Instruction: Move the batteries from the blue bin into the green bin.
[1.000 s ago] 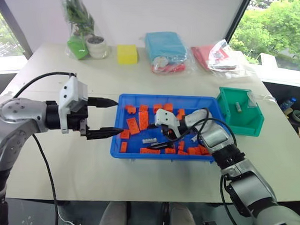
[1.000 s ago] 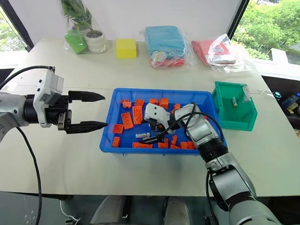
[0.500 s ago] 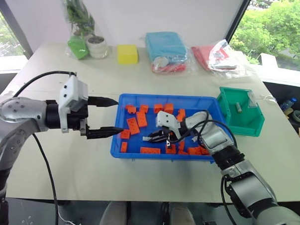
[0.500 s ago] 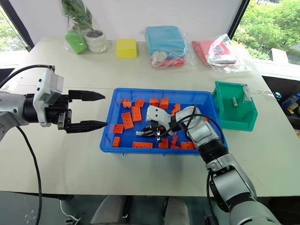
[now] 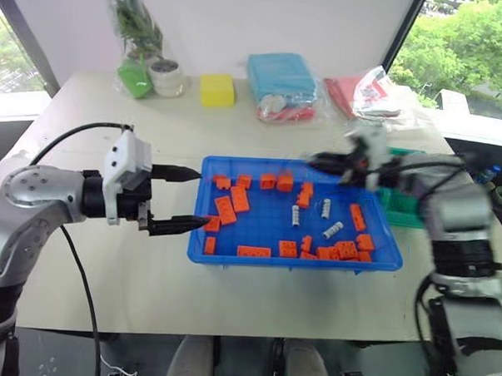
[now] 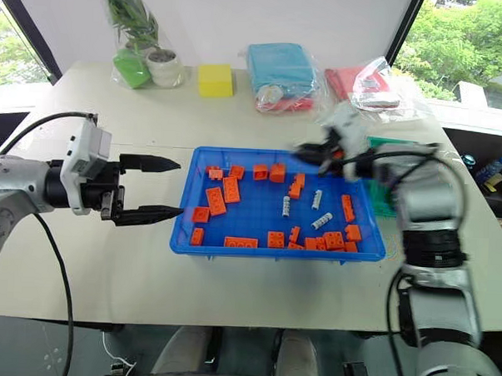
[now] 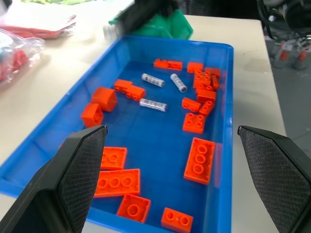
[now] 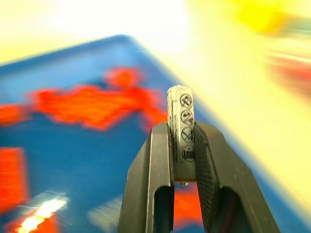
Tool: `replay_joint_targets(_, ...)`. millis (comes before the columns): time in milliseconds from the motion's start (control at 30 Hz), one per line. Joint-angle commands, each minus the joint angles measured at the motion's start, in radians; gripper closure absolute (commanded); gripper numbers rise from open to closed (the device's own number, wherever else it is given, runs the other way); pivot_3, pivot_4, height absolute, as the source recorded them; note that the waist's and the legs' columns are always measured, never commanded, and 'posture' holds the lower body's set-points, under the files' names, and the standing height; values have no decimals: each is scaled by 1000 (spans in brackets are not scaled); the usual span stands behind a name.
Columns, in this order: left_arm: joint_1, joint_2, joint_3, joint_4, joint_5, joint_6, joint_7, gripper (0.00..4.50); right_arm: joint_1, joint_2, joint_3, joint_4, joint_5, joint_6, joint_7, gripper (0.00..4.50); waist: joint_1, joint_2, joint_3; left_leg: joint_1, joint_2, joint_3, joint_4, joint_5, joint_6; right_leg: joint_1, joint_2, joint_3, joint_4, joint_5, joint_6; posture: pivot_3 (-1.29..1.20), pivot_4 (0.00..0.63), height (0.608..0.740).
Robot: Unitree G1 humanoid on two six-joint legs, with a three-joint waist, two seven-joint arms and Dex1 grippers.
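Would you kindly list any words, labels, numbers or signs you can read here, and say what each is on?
No words or numbers can be read.
Battery held in the right gripper: a column of round crossed-out symbols, with no legible text.
Batteries in the blue bin: dark print, too small to read.

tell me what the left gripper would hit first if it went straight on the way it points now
Probably the blue bin: the open left gripper points level at its near wall; the left wrist view looks into it. If it cleared the rim, the orange bricks come next.

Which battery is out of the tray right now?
The one clamped upright in the right tool: that battery stands between its fingers. The other three batteries lie loose on the floor of the blue tray.
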Motion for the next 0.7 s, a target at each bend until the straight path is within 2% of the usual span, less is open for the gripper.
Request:
replay_joint_targets(33, -30, -16, -23, 8, 10, -33, -15, 0, 61, -111, -114, 46, -44, -6, -98, 4419, 7, 0, 0, 0, 0, 0, 0, 0, 0, 0, 0, 0, 0, 0, 0, 0, 150, 704)
replay_joint_targets(233, -89, -47, -70, 57, 41, -60, -37, 0, 132, -162, -103, 79, -79, -40, -176, 4419, -12, 2, 0, 1, 2, 4, 0, 0, 1, 2, 0, 0, 1, 0, 1, 0, 150, 704)
replay_joint_targets(300, -104, -56, -79, 69, 46, -64, -41, 0, 150, -153, -94, 68, -64, -18, -179, 3335, -14, 2, 0, 1, 2, 4, 0, 1, 1, 2, 1, 1, 1, 0, 1, 0, 150, 704)
replay_joint_targets(333, -108, -59, -82, 73, 48, -66, -42, 0, 155, -149, -90, 63, -59, -14, -182, 2955, -13, 2, 0, 1, 2, 4, 0, 1, 1, 1, 1, 1, 1, 0, 1, 0, 150, 704)
replay_joint_targets(433, -115, -63, -87, 77, 53, -68, -47, 0, 100, -125, -66, 75, -55, -41, -202, 1424, -12, 2, 0, 0, 2, 4, 0, 1, 1, 2, 1, 1, 1, 1, 2, 0, 150, 704)
replay_joint_targets(533, -118, -64, -86, 75, 55, -67, -48, 0, 23, -89, -36, 61, -21, -32, -188, 1424, -12, 3, 1, 0, 2, 4, 0, 1, 1, 1, 1, 1, 1, 0, 1, 0, 150, 704)
replay_joint_targets(700, -108, -59, -72, 57, 54, -58, -36, 0, 2, 36, 13, -143, 135, 219, -178, 1424, -10, 1, 0, 0, 3, 3, -1, 0, 1, 1, 2, 1, 1, 2, 0, 0, 150, 704)
